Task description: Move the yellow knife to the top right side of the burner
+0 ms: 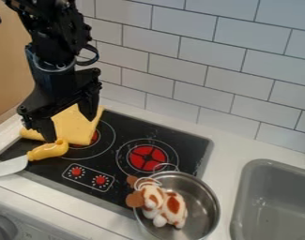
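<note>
White rectangular wall tiles [179, 79] rise behind a pale counter [228, 157] and the black glossy cooktop [139, 126] set into it. The black two-finger gripper [69, 130] hangs at the cooktop's left side in the camera view, its fingers spread wide with nothing between them. Just below its near-left fingertip lies the knife with the curved yellow handle [48, 150]; whether they touch, I cannot tell. The knife's long axis runs from that fingertip down toward the view's left, ending in a pale blade [9, 166] that reaches past the cooktop's front edge. A folded yellow cloth [76, 125] sits beneath and behind the gripper, close to the handle, so a careless close could catch it too. The grasp likely wants a small shift toward the viewer, fingers astride the handle. Rightward from the gripper, past the red burner [148, 157], the far right corner offers room; the steel pot [202, 196] holding a brown-and-white plush toy [162, 205] crowds the nearer right.
</note>
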